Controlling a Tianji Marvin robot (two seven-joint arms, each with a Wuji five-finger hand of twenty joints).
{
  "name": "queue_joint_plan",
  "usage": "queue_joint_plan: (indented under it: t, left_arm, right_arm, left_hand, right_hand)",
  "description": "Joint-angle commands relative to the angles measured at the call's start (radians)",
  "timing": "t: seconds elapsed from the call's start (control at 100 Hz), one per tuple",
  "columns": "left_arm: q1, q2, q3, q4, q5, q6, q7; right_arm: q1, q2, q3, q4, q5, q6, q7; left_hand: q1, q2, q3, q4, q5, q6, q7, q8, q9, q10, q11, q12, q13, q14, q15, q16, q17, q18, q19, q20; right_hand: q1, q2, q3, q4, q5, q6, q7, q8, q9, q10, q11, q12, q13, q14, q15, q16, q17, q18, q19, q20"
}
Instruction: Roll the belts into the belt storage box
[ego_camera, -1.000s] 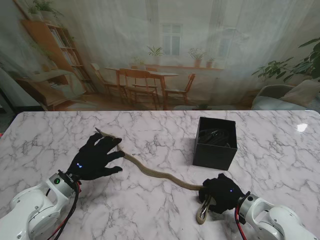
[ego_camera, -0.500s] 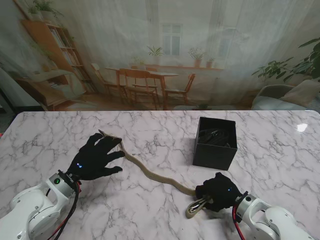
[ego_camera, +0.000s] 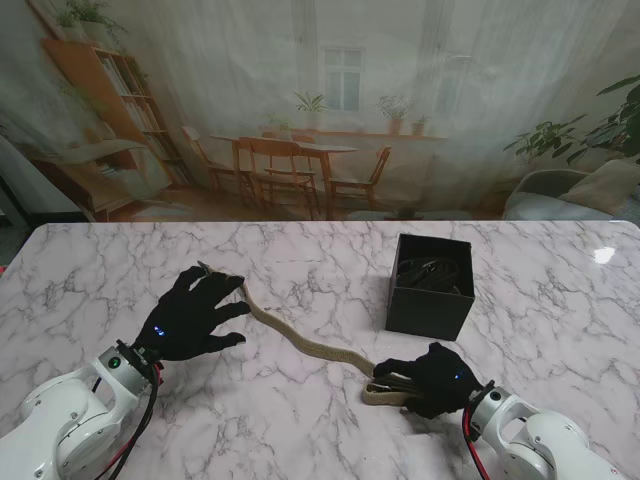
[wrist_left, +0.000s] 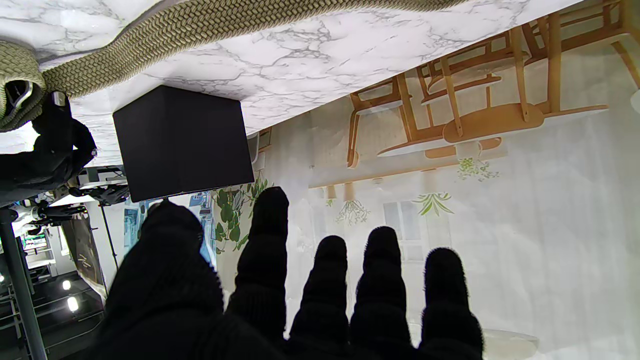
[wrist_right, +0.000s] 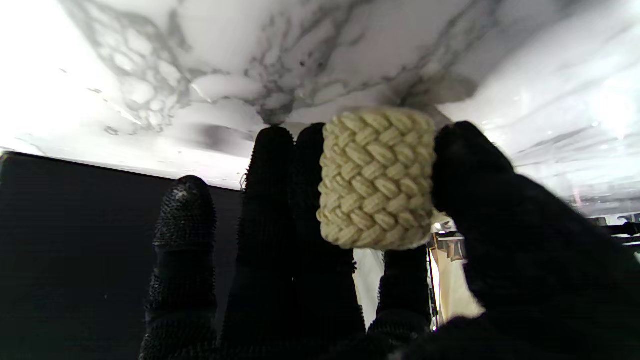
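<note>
One braided tan belt (ego_camera: 300, 340) lies on the marble counter (ego_camera: 560, 290), and the black box (ego_camera: 431, 285) serves as the landmark for everything else. The box stands open-topped, with dark coiled things inside that are too dim to name. The belt starts well to the left of the box, under the fingertips of the left hand (ego_camera: 195, 315), and snakes across the counter to a point nearer to me than the box, where the right hand (ego_camera: 432, 378) has it. The left hand is spread, fingers apart, hovering above the belt's tip without touching it; its wrist view shows the fingers (wrist_left: 325, 280) extended with the belt (wrist_left: 200, 25) running past and the box (wrist_left: 182, 140) beyond. The right hand is clenched on the belt's other end: its wrist view shows a folded braided end (wrist_right: 377, 177) pinched between thumb and fingers (wrist_right: 272, 200), with the box (wrist_right: 75, 225) as a dark wall to one side. Nothing lies between the right hand and the box, which stand near each other but apart. Compared with half a second ago, the end in the right hand has turned from a loop hanging toward me into a flat fold pointing left, away from the box, the right hand has edged slightly that way, and the belt's slack has shortened; the left hand has stayed put.
</note>
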Motion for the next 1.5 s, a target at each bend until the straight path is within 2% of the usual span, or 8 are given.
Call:
queue_joint_plan:
  t: [0.0, 0.41, 0.6, 0.71, 0.86, 1.04, 1.14, 1.49]
  left_arm:
    - [0.000, -0.001, 0.004, 0.001, 0.000, 0.000, -0.011]
    - [0.001, -0.001, 0.003, 0.000, 0.000, -0.001, -0.009]
    - [0.000, -0.001, 0.003, 0.001, 0.000, -0.002, -0.008]
    - [0.000, -0.001, 0.003, 0.001, -0.001, -0.002, -0.006]
    - [0.000, -0.002, 0.004, 0.002, -0.002, -0.002, -0.006]
    - [-0.002, -0.001, 0.006, 0.002, -0.003, -0.004, -0.010]
    - [-0.003, -0.001, 0.006, 0.002, -0.003, -0.004, -0.010]
    - [-0.001, -0.002, 0.004, 0.001, -0.004, -0.004, -0.009]
  right_arm:
    - [-0.001, -0.003, -0.008, 0.019, -0.002, 0.000, -0.007]
    - [-0.007, -0.011, -0.010, 0.016, 0.046, 0.012, 0.024]
    - [-0.007, -0.013, -0.012, 0.020, 0.060, 0.012, 0.021]
    - [-0.010, -0.016, -0.010, 0.017, 0.081, 0.018, 0.038]
    - [-0.007, -0.015, -0.011, 0.022, 0.073, 0.011, 0.030]
    - [0.002, -0.011, -0.017, 0.034, 0.050, 0.002, 0.003]
    - [-0.004, -0.009, -0.009, 0.021, 0.045, -0.012, 0.022]
    - [-0.062, 0.008, 0.083, -0.135, 0.055, -0.101, 0.314]
  left_hand:
    - [0.004, 0.050, -0.019, -0.007, -0.009, 0.017, -0.003, 0.011, -0.045, 0.017, -0.016, -0.003, -0.019, 0.010, 0.007, 0.006, -0.019, 0.029, -0.033, -0.016]
    - [0.006, 0.050, -0.018, -0.007, -0.010, 0.017, -0.004, 0.010, -0.043, 0.017, -0.015, -0.002, -0.018, 0.012, 0.008, 0.007, -0.019, 0.029, -0.034, -0.016]
    - [0.006, 0.049, -0.019, -0.007, -0.010, 0.017, -0.003, 0.010, -0.041, 0.016, -0.014, -0.002, -0.017, 0.011, 0.008, 0.007, -0.019, 0.029, -0.034, -0.016]
    - [0.006, 0.049, -0.018, -0.007, -0.010, 0.018, -0.003, 0.010, -0.040, 0.016, -0.014, -0.002, -0.017, 0.013, 0.008, 0.008, -0.019, 0.029, -0.034, -0.016]
    - [0.006, 0.050, -0.019, -0.007, -0.009, 0.018, -0.003, 0.010, -0.039, 0.016, -0.013, -0.001, -0.016, 0.012, 0.009, 0.008, -0.019, 0.028, -0.034, -0.017]
    - [0.006, 0.050, -0.018, -0.007, -0.009, 0.018, -0.002, 0.011, -0.039, 0.015, -0.013, -0.001, -0.016, 0.013, 0.009, 0.008, -0.020, 0.028, -0.034, -0.017]
    - [0.005, 0.050, -0.019, -0.007, -0.009, 0.018, -0.002, 0.010, -0.039, 0.016, -0.013, -0.001, -0.016, 0.012, 0.009, 0.008, -0.020, 0.029, -0.034, -0.017]
    - [0.004, 0.053, -0.019, -0.007, -0.010, 0.018, -0.003, 0.010, -0.039, 0.015, -0.014, -0.001, -0.016, 0.012, 0.008, 0.008, -0.020, 0.029, -0.035, -0.017]
  right_hand:
    - [0.022, 0.054, 0.118, 0.092, -0.087, -0.007, -0.001, -0.032, 0.121, -0.105, 0.071, -0.014, 0.057, -0.062, 0.048, 0.016, 0.018, 0.004, 0.026, 0.016]
    - [0.216, 0.360, 0.036, 0.140, 0.220, -0.205, -0.033, -0.070, 0.085, -0.035, 0.174, 0.064, 0.128, 0.019, 0.109, 0.034, 0.021, 0.123, 0.014, 0.008]
    - [0.235, 0.386, 0.012, 0.143, 0.322, -0.238, 0.036, -0.022, 0.073, -0.033, 0.188, 0.075, 0.120, 0.020, 0.110, 0.034, -0.008, 0.145, -0.017, 0.006]
    - [0.203, 0.362, 0.027, 0.144, 0.103, -0.181, -0.043, -0.046, 0.095, -0.041, 0.175, 0.065, 0.135, 0.011, 0.120, 0.035, 0.003, 0.136, -0.021, 0.006]
    - [0.189, 0.346, 0.049, 0.141, 0.284, -0.224, 0.096, 0.015, 0.107, -0.036, 0.148, 0.051, 0.131, 0.009, 0.111, 0.031, -0.011, 0.131, -0.031, 0.004]
    - [0.034, 0.163, 0.007, 0.000, 0.404, 0.169, 0.283, -0.193, 0.192, -0.085, -0.033, -0.052, 0.125, -0.063, 0.066, 0.015, -0.025, 0.041, -0.034, -0.010]
    - [-0.229, 0.163, 0.036, 0.127, 0.471, 0.276, 0.106, 0.072, 0.179, -0.086, -0.070, -0.078, 0.091, -0.077, 0.029, -0.006, -0.050, 0.000, -0.032, -0.019]
    - [-0.281, 0.188, 0.070, 0.209, 0.262, 0.392, -0.070, 0.112, 0.004, -0.102, -0.166, -0.103, -0.083, -0.085, -0.083, -0.060, -0.159, -0.081, -0.102, -0.042]
